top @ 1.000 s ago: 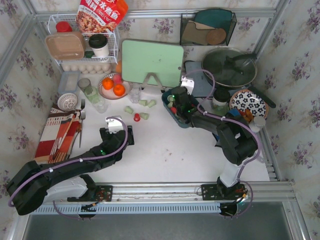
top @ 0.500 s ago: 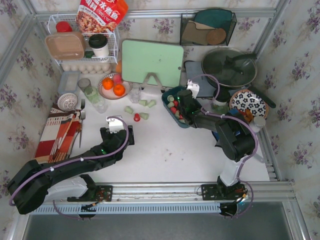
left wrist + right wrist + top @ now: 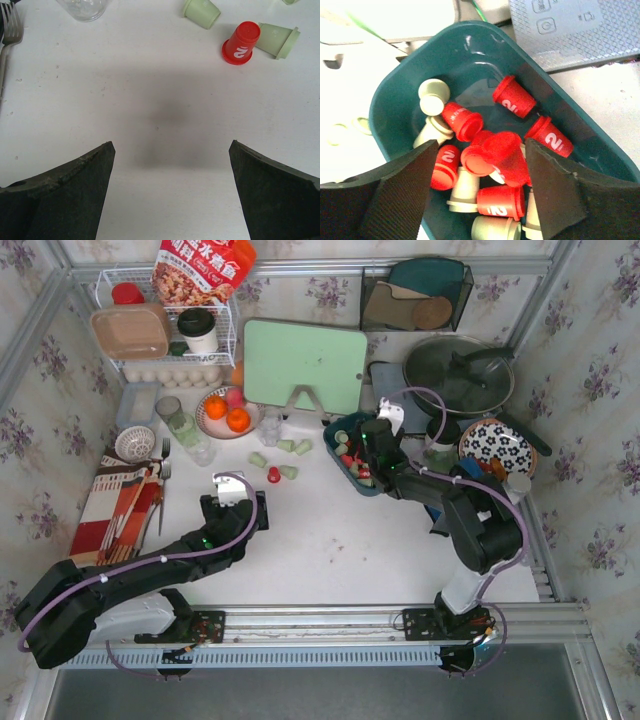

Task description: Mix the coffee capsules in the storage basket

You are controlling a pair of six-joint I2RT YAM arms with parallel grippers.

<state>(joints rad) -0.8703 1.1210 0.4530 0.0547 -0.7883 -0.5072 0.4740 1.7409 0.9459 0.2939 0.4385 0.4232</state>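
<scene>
The dark teal storage basket (image 3: 333,430) sits right of the table's centre. In the right wrist view its wall (image 3: 470,55) surrounds several red and pale green coffee capsules (image 3: 462,121) lying jumbled. My right gripper (image 3: 374,448) hangs over the basket, open (image 3: 481,150), its fingers either side of a blurred red capsule (image 3: 502,157) in the pile. Several loose capsules lie on the table left of the basket: a red one (image 3: 273,475) and green ones (image 3: 258,459). My left gripper (image 3: 232,502) is open and empty (image 3: 170,150) over bare table, short of the red capsule (image 3: 241,43) and the green ones (image 3: 201,12).
A green cutting board (image 3: 304,365) stands behind the loose capsules. A plate of oranges (image 3: 226,412) and clear glasses (image 3: 185,427) are at the back left, cutlery (image 3: 135,505) on the left. A pan (image 3: 458,375), a patterned plate (image 3: 497,446) and a grey device (image 3: 575,30) flank the basket.
My right gripper has shifted a little to the right over the basket and the capsules under it have been stirred. The left arm has not moved.
</scene>
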